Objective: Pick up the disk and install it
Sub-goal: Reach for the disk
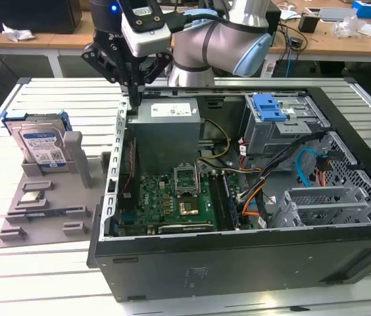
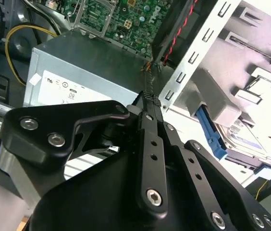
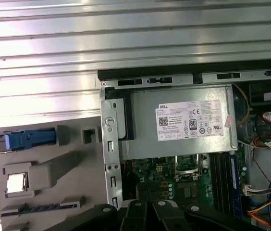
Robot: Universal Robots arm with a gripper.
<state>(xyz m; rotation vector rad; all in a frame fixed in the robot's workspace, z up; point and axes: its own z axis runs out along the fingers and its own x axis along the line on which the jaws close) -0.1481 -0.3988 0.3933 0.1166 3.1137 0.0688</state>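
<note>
The disk (image 1: 41, 145) is a silver hard drive with a white-and-blue label and blue rails. It stands on edge in a grey holder (image 1: 74, 158) on the exterior view's left, outside the computer case. In the second wrist view the disk (image 2: 251, 143) lies past the case wall. Its blue rail (image 3: 30, 139) shows in the first wrist view. My gripper (image 1: 135, 99) hangs over the case's far-left corner, to the right of the disk and apart from it. Its black fingers (image 2: 147, 103) are pressed together, shut on nothing.
An open computer case (image 1: 238, 263) takes up the table's middle. Inside are a grey power supply (image 1: 166, 128), a green motherboard (image 1: 172, 197), cables and a drive cage with a blue bracket (image 1: 268, 107). A grey fixture tray (image 1: 47, 210) lies on the slatted table (image 1: 34, 276).
</note>
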